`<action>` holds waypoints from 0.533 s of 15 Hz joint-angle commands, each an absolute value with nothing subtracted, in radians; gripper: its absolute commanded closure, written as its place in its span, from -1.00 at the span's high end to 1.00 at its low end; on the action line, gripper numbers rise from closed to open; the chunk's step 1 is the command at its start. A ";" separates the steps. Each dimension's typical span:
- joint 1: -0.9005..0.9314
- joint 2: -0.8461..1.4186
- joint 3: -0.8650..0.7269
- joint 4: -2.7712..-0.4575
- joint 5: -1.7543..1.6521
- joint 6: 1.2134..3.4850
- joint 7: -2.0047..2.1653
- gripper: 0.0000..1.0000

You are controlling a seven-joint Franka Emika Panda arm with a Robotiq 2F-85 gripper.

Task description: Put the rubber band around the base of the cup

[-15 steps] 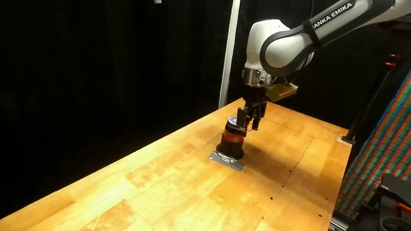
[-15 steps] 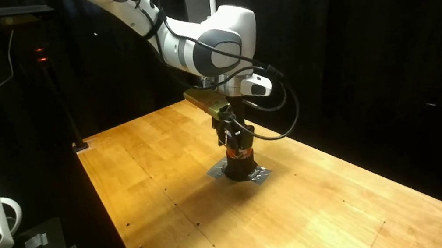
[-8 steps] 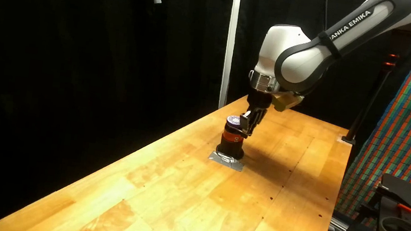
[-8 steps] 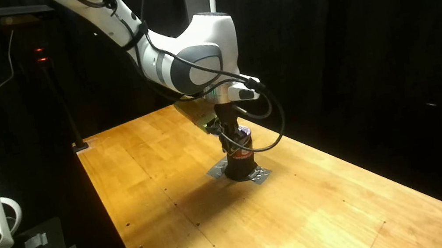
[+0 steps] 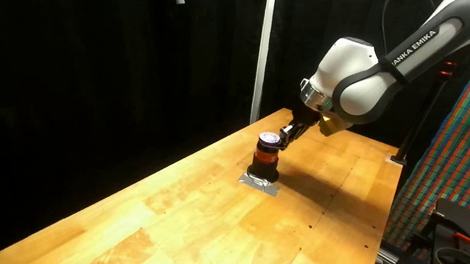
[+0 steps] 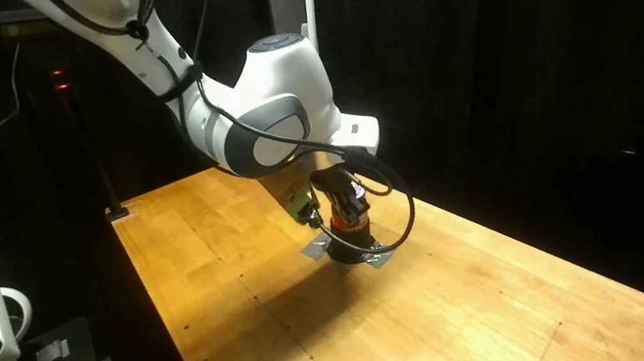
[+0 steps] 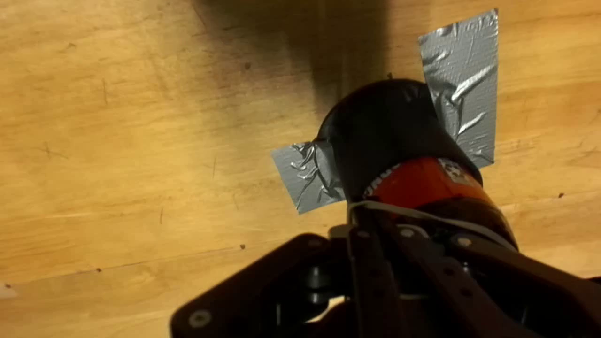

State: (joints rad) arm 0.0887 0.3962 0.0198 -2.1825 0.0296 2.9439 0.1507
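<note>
The cup [image 5: 265,165], a dark cylinder with an orange-red stripe and a pale, printed top, stands upright on the table in both exterior views. In the wrist view the cup [image 7: 389,126] fills the middle right. A pale rubber band [image 7: 436,217] runs taut from my fingertips across the cup's upper body, above the stripe; its far side is hidden there. In an exterior view my gripper [image 5: 284,143] is tilted, its tips beside the cup's upper edge. The fingers stand together, with the band looped over their tips; whether it is pinched between them I cannot tell.
Silver tape [image 7: 465,84] fastens the cup's flared foot to the wooden table [image 5: 204,236] on two sides. A black cable [image 6: 410,224] loops down from the wrist beside the cup. A dark post [image 6: 102,176] stands at a table corner.
My gripper has come off the cup's top to its side, and the arm has tilted and drawn back. Its fingers have gone from apart to together. The cup has stayed in place.
</note>
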 commanded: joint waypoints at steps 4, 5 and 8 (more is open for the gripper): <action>0.059 0.349 0.040 -2.302 0.070 3.190 0.137 -0.88; 0.045 0.340 0.054 -2.315 0.068 3.185 0.125 -0.86; -0.002 0.325 0.098 -2.345 0.073 3.192 0.111 -0.86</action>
